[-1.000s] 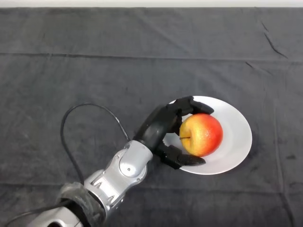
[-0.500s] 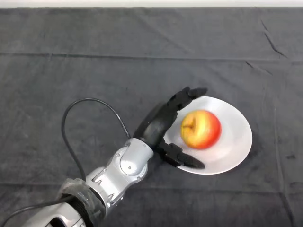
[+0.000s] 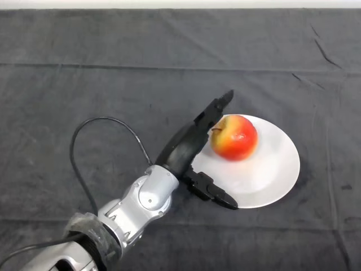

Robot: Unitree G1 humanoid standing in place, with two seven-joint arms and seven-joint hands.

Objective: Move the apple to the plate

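While the red-and-yellow apple (image 3: pixel 234 137) sits on the far-left part of the white plate (image 3: pixel 271 169), the left hand (image 3: pixel 183 151) lies just left of it with fingers (image 3: pixel 217 107) spread straight and released, grasping nothing, above the dark-clothed worktop (image 3: pixel 113 68)

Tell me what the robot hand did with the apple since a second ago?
The left hand let go of the apple: its fingers and thumb, curled round it before, have straightened and spread apart. The apple now sits free on the white plate, a bit farther back than before, with its stem pointing left. The plate stayed where it was on the dark cloth.
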